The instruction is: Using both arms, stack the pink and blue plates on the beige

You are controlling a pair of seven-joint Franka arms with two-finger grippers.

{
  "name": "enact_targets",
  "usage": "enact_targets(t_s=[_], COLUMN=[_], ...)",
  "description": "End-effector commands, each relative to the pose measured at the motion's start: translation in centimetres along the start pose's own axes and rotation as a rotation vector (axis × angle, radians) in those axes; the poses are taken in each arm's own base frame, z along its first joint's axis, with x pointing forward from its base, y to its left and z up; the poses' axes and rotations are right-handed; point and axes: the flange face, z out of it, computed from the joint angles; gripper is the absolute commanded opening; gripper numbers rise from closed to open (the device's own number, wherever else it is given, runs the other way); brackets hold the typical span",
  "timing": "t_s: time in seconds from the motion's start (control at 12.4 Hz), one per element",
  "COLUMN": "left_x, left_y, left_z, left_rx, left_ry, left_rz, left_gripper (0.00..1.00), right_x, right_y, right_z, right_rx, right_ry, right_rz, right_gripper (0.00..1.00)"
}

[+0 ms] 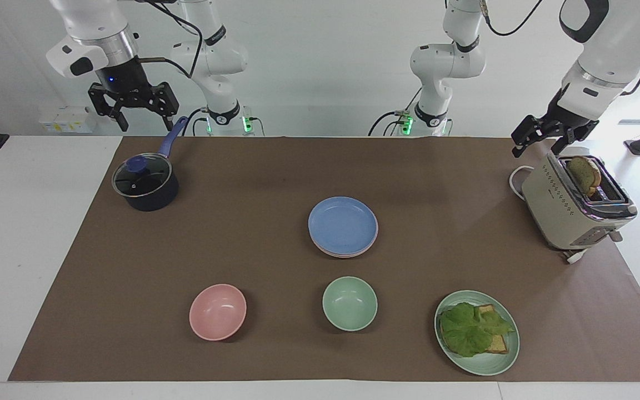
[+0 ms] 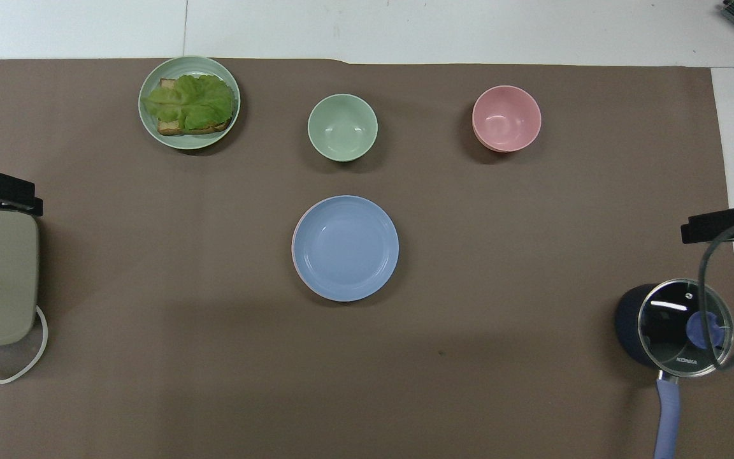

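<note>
The blue plate (image 1: 343, 223) (image 2: 345, 247) tops a stack at the middle of the brown mat. A thin rim of the pink plate (image 1: 338, 254) peeks out right under it. The beige plate is hidden beneath them. My right gripper (image 1: 143, 119) (image 2: 724, 226) hangs open and empty, high over the mat's edge beside the pot. My left gripper (image 1: 536, 145) (image 2: 0, 191) hovers open and empty just above the toaster, and that arm waits there.
A dark lidded pot (image 1: 145, 185) with a blue handle stands at the right arm's end. A beige toaster (image 1: 573, 208) holding toast stands at the left arm's end. Farther from the robots lie a pink bowl (image 1: 218, 311), a green bowl (image 1: 350, 303) and a green plate (image 1: 498, 364) with lettuce on toast.
</note>
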Motion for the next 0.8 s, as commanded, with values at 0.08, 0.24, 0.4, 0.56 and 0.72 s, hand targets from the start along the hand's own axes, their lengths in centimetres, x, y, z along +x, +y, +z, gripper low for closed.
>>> enact_targets(t_s=[0.08, 0.24, 0.4, 0.56, 0.72], left_x=[-0.45, -0.43, -0.45, -0.43, -0.45], left_y=[-0.25, -0.26, -0.27, -0.26, -0.35], left_z=[-0.2, -0.21, -0.2, -0.21, -0.2], left_rx=[0.004, 0.006, 0.006, 0.006, 0.006], left_ry=[-0.007, -0.005, -0.007, -0.005, -0.007], left_rz=[0.009, 0.009, 0.007, 0.007, 0.006], left_gripper=[1.0, 1.0, 1.0, 1.0, 1.0], right_x=[-0.12, -0.17, -0.27, -0.26, -0.25], right_y=[0.76, 0.76, 0.82, 1.03, 1.03], right_z=[-0.19, -0.06, -0.07, -0.01, -0.02], right_rx=[-0.025, -0.025, -0.015, -0.026, -0.026], right_ry=[-0.02, -0.023, -0.023, -0.023, -0.022], right_rz=[-0.038, -0.042, -0.041, -0.039, -0.037], right_gripper=[1.0, 1.0, 1.0, 1.0, 1.0])
